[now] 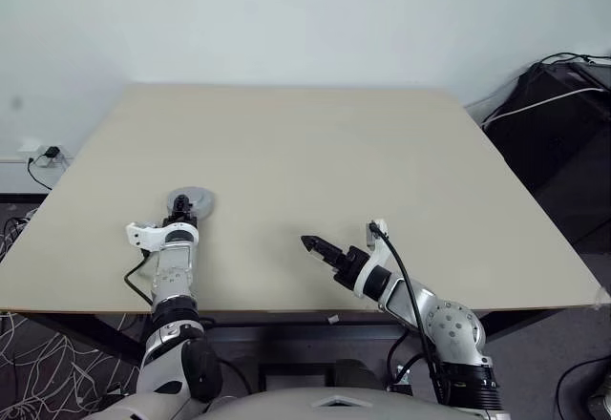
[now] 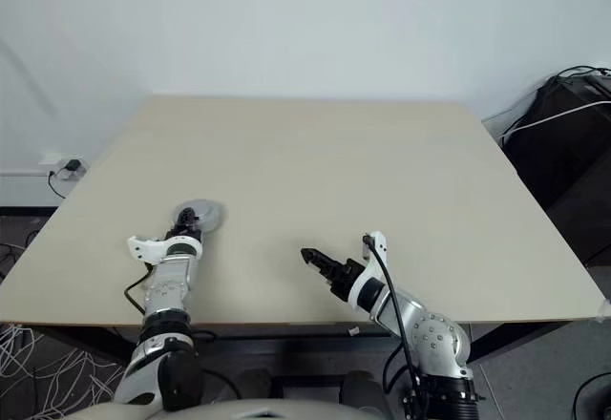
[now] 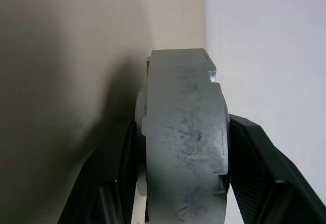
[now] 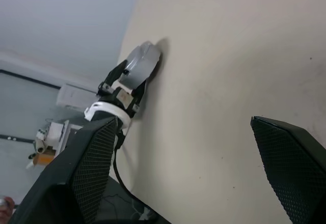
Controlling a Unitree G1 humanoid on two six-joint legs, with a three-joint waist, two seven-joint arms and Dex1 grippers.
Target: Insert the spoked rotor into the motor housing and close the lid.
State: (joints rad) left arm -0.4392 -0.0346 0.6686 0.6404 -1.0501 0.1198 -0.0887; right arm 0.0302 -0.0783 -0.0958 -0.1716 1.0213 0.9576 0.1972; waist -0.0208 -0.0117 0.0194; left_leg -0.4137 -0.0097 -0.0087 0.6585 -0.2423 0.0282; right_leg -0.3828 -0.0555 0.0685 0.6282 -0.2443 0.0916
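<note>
Left claw (image 1: pixel 180 212) pinched grey round motor case (image 3: pixel 183 142) edge-on between fingers (image 3: pixel 254 152), lid shut, low over table (image 1: pixel 382 153). Right claw (image 4: pixel 188 173) spread wide, empty, well apart from case. Rotor not seen; whether already inside, cannot tell. Step judged: setting closed case down. Next: lower, release gently.

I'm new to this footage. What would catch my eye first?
The left gripper clamped on a grey round motor case, held just over the table near its left front edge. The right gripper hovers open near the front middle, holding nothing.
</note>
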